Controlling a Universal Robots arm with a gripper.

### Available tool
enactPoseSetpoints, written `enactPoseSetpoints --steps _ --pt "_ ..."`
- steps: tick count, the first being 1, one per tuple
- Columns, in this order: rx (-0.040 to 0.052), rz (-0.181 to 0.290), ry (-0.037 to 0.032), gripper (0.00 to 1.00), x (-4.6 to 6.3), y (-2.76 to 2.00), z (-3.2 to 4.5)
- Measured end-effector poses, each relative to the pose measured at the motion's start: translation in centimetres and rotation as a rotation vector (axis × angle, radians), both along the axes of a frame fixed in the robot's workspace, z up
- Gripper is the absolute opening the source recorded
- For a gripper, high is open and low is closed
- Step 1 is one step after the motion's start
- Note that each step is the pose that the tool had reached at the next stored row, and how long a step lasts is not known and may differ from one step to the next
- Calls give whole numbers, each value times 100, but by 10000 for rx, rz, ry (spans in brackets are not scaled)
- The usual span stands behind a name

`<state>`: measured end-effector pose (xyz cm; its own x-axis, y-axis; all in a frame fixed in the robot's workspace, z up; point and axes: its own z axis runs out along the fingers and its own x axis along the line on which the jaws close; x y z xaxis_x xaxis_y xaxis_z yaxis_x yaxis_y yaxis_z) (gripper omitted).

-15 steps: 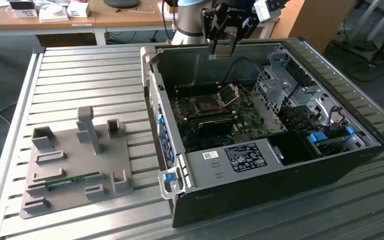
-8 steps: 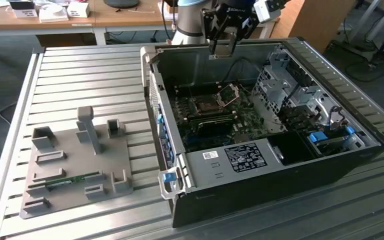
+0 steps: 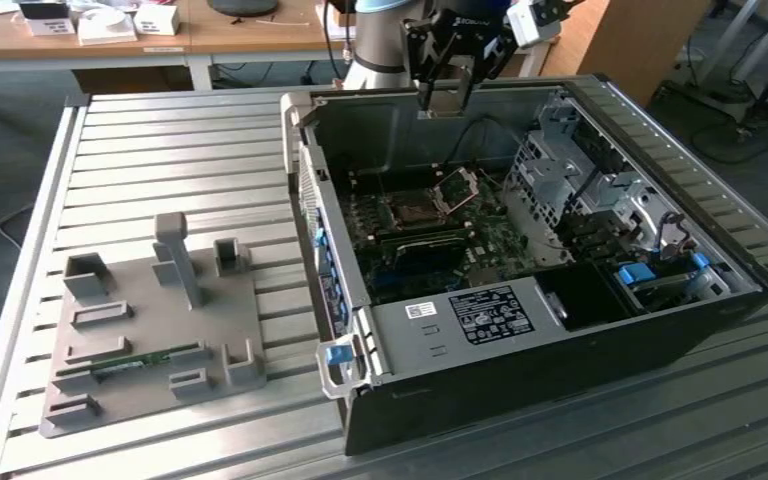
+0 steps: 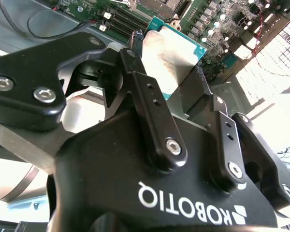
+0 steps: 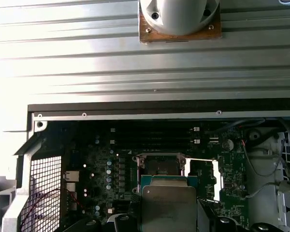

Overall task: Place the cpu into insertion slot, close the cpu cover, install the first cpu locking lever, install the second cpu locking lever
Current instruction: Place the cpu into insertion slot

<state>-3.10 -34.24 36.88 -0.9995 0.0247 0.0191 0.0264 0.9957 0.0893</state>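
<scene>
My gripper (image 3: 442, 100) hangs above the back of the open computer case, shut on the cpu (image 4: 170, 57). The cpu is a flat square chip with a grey metal top and a teal edge, pinched between the two black fingers (image 4: 144, 92). In the first wrist view the cpu (image 5: 169, 205) sits high over the motherboard, just short of the insertion slot (image 5: 160, 166). That dark square insertion slot (image 3: 404, 208) lies bare. The cpu cover (image 3: 456, 186) stands swung up beside it, and its silver frame (image 5: 203, 179) shows right beside the slot.
The case walls (image 3: 307, 190) ring the motherboard. A drive cage (image 3: 571, 170) and cables fill the exterior view's right side. Long black memory slots (image 5: 154, 137) run beside the socket. A grey fixture plate (image 3: 157, 330) with a memory stick (image 3: 131, 362) lies on the slatted table.
</scene>
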Motion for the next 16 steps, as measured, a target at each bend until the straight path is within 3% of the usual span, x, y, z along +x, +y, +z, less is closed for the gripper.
enactPoseSetpoints --steps 16 --pt "0 0 0 54 0 0 -48"
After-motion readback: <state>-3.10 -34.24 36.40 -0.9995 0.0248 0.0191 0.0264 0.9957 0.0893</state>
